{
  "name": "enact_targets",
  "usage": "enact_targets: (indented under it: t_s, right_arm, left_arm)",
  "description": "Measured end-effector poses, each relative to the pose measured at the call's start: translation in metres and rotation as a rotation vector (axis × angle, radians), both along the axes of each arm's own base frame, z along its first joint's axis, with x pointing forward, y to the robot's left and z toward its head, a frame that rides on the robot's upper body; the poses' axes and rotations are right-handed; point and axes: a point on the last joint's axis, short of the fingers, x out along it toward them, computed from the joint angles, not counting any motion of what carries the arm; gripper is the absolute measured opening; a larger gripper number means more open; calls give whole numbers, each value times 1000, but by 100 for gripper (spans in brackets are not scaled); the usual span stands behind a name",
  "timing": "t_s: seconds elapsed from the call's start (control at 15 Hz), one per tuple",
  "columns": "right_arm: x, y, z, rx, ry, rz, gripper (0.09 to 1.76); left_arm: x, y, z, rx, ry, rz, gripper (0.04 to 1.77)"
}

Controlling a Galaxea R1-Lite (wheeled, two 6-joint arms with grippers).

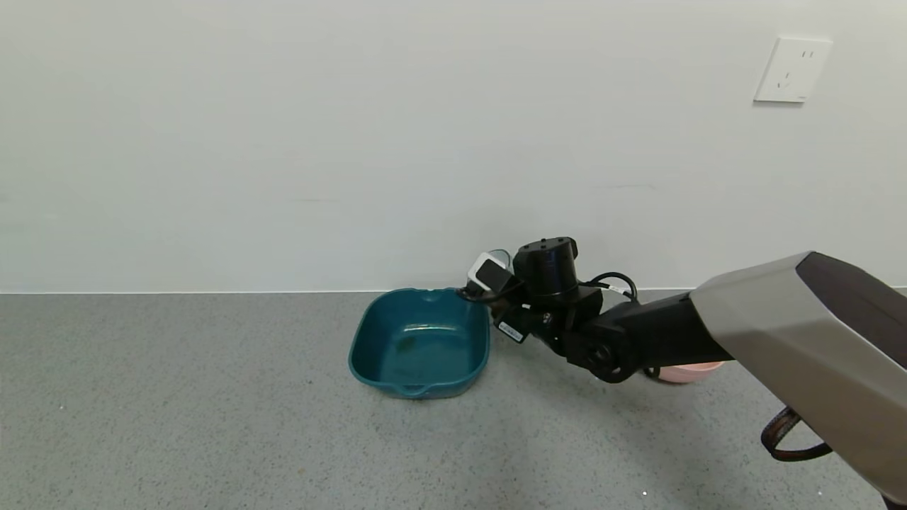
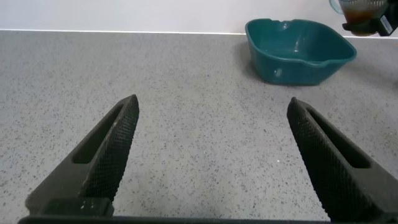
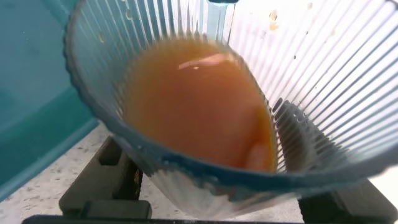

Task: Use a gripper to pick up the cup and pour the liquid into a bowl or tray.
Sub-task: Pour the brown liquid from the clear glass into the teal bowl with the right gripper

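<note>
My right gripper (image 1: pixel 489 280) is shut on the ribbed translucent cup (image 3: pixel 205 118) and holds it tilted beside the far right corner of the dark teal tray (image 1: pixel 419 340). Only the cup's rim (image 1: pixel 500 255) peeks out behind the wrist in the head view. The cup holds reddish-brown liquid (image 3: pixel 193 99), which leans toward the rim. The tray edge shows beside the cup in the right wrist view (image 3: pixel 31 112). A little liquid lies on the tray's floor (image 1: pixel 409 344). My left gripper (image 2: pixel 211 118) is open and empty, well above the bare floor, well away from the tray (image 2: pixel 298 50).
A round pink bowl (image 1: pixel 686 371) sits mostly hidden behind my right arm. A white wall runs right behind the tray, with a socket (image 1: pixel 792 69) high at the right. Grey speckled floor spreads in front and to the left.
</note>
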Motion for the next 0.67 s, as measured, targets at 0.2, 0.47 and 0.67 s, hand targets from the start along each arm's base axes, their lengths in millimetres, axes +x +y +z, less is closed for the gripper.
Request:
enact_targets:
  t_s: [0.2, 0.47, 0.67]
  right_arm:
    - [4, 2, 1, -23, -18, -12, 135]
    - [5, 6, 0, -67, -16, -28, 135]
    - [5, 9, -1, -93, -25, -18, 135]
  left_arm:
    - [0, 0, 0, 0, 0, 0, 172]
    - [0, 0, 0, 0, 0, 0, 172]
    - [0, 0, 0, 0, 0, 0, 172]
